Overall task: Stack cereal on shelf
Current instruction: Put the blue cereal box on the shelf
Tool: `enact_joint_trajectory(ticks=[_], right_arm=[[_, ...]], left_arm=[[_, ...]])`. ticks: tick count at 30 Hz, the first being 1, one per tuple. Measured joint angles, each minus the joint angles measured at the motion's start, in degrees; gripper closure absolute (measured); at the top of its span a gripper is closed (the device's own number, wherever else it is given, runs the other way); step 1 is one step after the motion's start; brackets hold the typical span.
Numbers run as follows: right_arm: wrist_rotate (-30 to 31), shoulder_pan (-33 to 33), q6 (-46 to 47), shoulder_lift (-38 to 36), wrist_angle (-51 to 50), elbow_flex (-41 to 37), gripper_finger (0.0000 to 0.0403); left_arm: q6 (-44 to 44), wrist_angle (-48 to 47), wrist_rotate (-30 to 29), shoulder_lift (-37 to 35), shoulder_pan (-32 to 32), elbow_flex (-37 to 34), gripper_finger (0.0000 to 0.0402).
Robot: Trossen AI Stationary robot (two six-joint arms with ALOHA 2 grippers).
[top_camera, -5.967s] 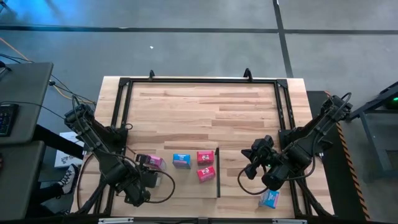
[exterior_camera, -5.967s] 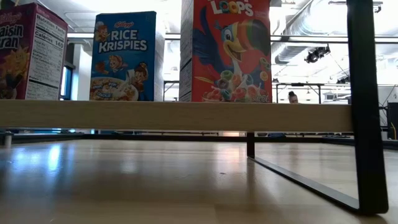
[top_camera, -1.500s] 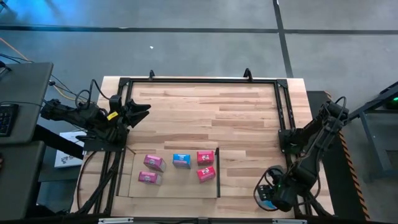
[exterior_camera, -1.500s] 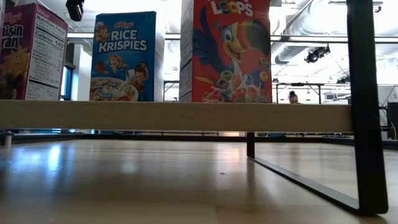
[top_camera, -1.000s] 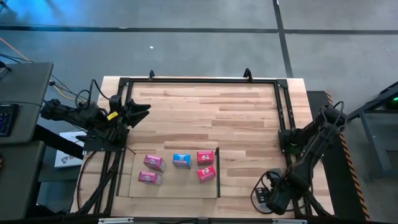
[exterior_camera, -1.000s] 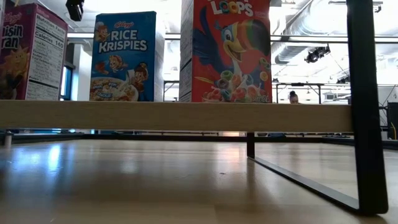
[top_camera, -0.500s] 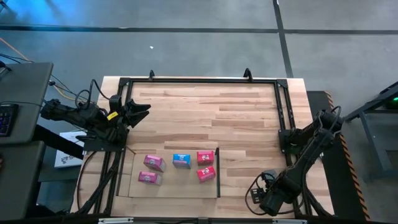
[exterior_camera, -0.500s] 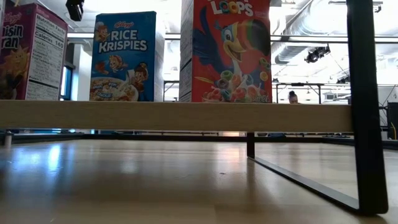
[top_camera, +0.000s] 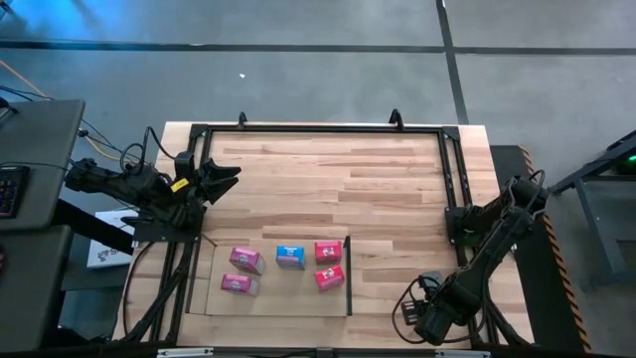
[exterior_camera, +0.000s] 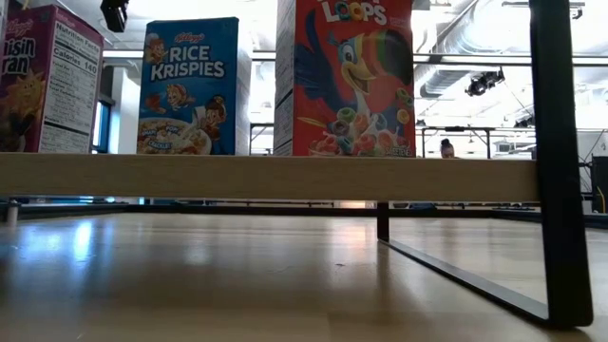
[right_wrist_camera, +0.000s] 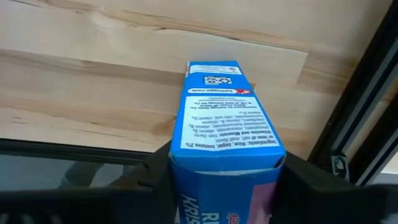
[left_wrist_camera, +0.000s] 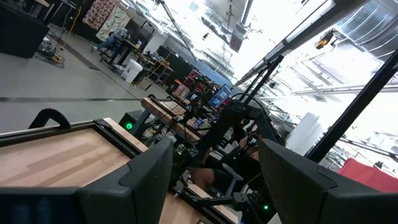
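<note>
1. Closing in on the last loose carton, the right gripper [top_camera: 429,320] has dropped toward the table's 5 o'clock corner over the past several seconds, and its jaws have narrowed; the light blue cereal box [right_wrist_camera: 228,134] now sits between them, flanked closely on both sides. I judge the grasp is just being made, not yet proven by a lift.
2. Five boxes already lie on the shelf [top_camera: 214,301], a light wood panel at about 7 o'clock on the table: two pink boxes [top_camera: 244,260], a blue box [top_camera: 290,257] and two red boxes [top_camera: 328,252]. That leaves this sixth box as the only one off the shelf, so the task looks nearly done.
3. Parked at the table's 9 o'clock edge, the left gripper [top_camera: 221,175] has moved up and away from the shelf, its fingers [left_wrist_camera: 149,171] part open with nothing between them.
4. Only the right wrist view shows the box between the jaws; from overhead the arm hides it completely. The low view shows neither gripper, only three shelved boxes.
</note>
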Motion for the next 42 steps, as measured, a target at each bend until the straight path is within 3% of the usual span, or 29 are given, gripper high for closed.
enact_joint_trajectory(ticks=[7, 11, 16, 22, 24, 27, 34, 39, 42], right_arm=[[0.7, 0.1, -3.6, -2.4, 0.0, 0.0, 0.0262], [5.7, 0.1, -9.3, -6.8, -0.9, 1.1, 0.0264], [18.9, -0.1, -22.1, -15.0, -0.9, 6.0, 0.0265], [44.7, -2.1, -40.8, -21.9, 2.4, 16.0, 0.0265], [49.2, -4.6, -49.1, -21.7, 3.6, 19.9, 0.0265], [45.9, -11.3, -62.3, -18.6, 6.7, 25.4, 0.0265], [24.4, -24.8, -88.9, -2.8, 9.2, 41.6, 0.0265], [15.1, -28.4, -99.0, 8.1, 8.4, 51.6, 0.0265], [12.5, -29.4, -101.7, 13.5, 6.9, 55.8, 0.0265]], left_arm=[[0.0, 0.0, 0.0, 0.0, 0.0, 0.0, 0.0173], [0.0, 0.0, 0.0, 0.0, 0.0, 0.0, 0.0173], [0.0, -0.1, 0.0, 0.0, 0.0, 0.0, 0.0173], [-0.2, -0.2, 0.0, 0.0, 0.0, 0.0, 0.0173], [-0.2, -0.2, 0.0, 0.0, 0.0, 0.0, 0.0173], [-0.2, -0.2, 0.0, 0.0, 0.0, 0.0, 0.0173], [-0.1, -0.2, 0.0, 0.0, 0.0, 0.0, 0.0173], [-0.2, -0.3, 0.0, 0.0, 0.0, 0.0, 0.0173], [-0.2, -0.3, 0.0, 0.0, 0.0, 0.0, 0.0173]])
